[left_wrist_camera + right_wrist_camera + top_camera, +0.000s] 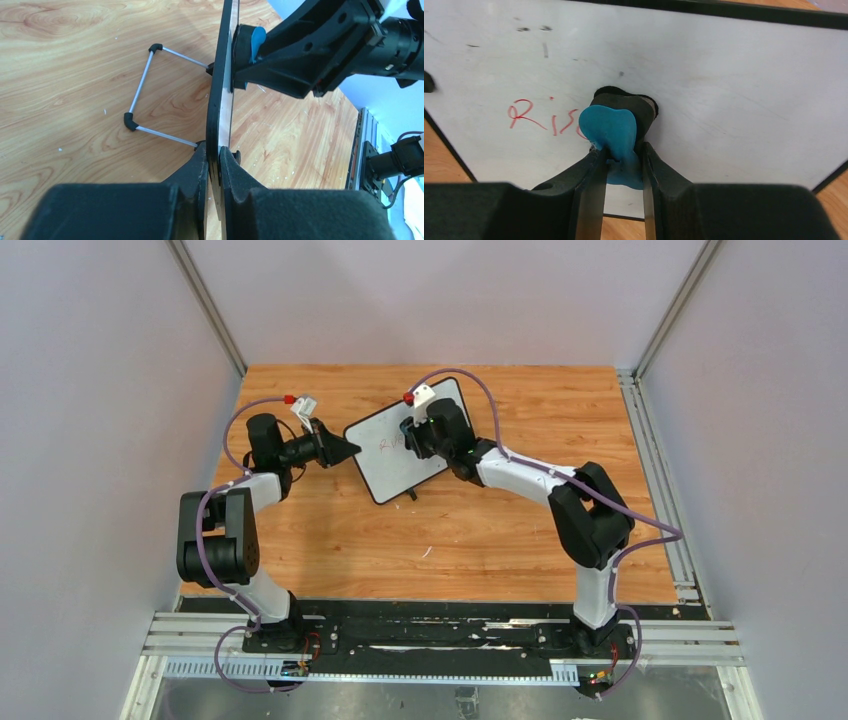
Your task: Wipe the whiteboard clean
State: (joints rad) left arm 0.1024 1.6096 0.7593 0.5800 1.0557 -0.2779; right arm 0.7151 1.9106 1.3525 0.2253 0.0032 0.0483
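Plainly, the whiteboard [392, 468] was a thin, flat rectangle with a glossy white face and a narrow black frame with rounded corners. It stood on the grained wooden table [480, 540], in its far half, between the two arms. Behind the whiteboard, a slim metal wire stand [142, 90] with black elbow joints lay against the wood. The eraser [610, 131] was a small block, blue on the gripped side, with a dark pad pressed flat to the whiteboard's face. Red marker strokes [538, 117] reading something like "Ris" ran up to it, and a few faint grey smudges dotted the surface above them. The right gripper [621, 155] was clamped on the eraser, its matte black fingers on either side of the blue grip. Its arm reached forward and leftward with the elbow bent and the wrist over the whiteboard's upper part. The left gripper [214, 156] pinched the whiteboard's left edge, its jaws closed on the frame, and its forearm lay level, pointing rightward at the whiteboard.
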